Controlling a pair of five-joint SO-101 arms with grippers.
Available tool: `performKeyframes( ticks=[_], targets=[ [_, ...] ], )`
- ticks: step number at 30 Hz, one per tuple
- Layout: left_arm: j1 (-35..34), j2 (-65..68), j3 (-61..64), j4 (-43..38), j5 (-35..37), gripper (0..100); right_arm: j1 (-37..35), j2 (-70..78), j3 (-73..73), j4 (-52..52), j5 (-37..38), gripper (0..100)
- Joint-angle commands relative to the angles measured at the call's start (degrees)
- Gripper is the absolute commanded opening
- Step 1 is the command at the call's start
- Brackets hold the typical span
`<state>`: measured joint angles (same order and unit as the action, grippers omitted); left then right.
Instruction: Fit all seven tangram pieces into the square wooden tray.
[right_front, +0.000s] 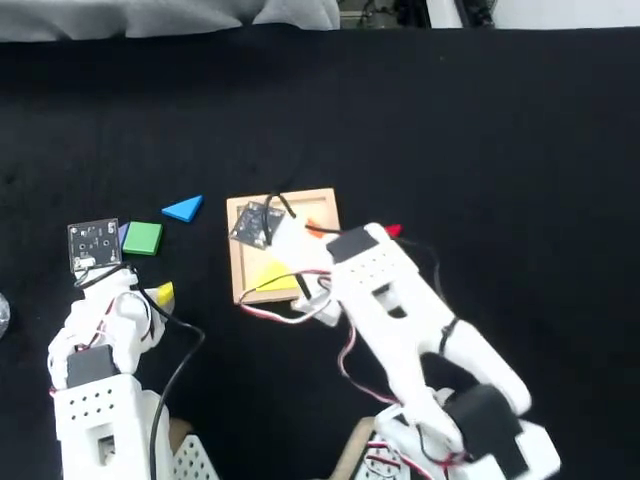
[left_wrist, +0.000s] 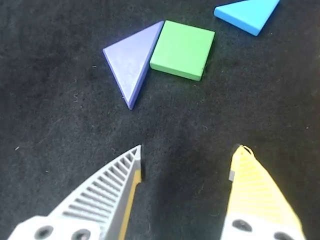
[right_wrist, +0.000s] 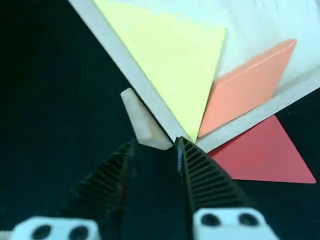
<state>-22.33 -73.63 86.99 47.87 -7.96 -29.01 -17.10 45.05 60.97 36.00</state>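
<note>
Gripper (right_wrist: 155, 145) on right, perhaps against tray (right_wrist: 122, 67) corner

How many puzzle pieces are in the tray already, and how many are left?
Two are in the wooden tray: the yellow triangle and the orange piece. The right tool is at the tray's corner by a pale piece. Left outside: that one, the red triangle, purple triangle, green square and blue triangle. The left tool is open near the purple one.
</note>
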Motion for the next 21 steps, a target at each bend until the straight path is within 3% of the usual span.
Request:
performKeyframes(
  ticks=[1, 21],
  targets=[
    [0.7, -0.7, -0.7, -1.0, -0.3, 28, -1.1, -5.5, 0.6, 0.4, 0.8, 12.3],
    [0.7, -0.7, -0.7, -1.0, -0.3, 28, -3.0, -1.7, 3.9, -4.9, 3.0, 12.3]
  ],
)
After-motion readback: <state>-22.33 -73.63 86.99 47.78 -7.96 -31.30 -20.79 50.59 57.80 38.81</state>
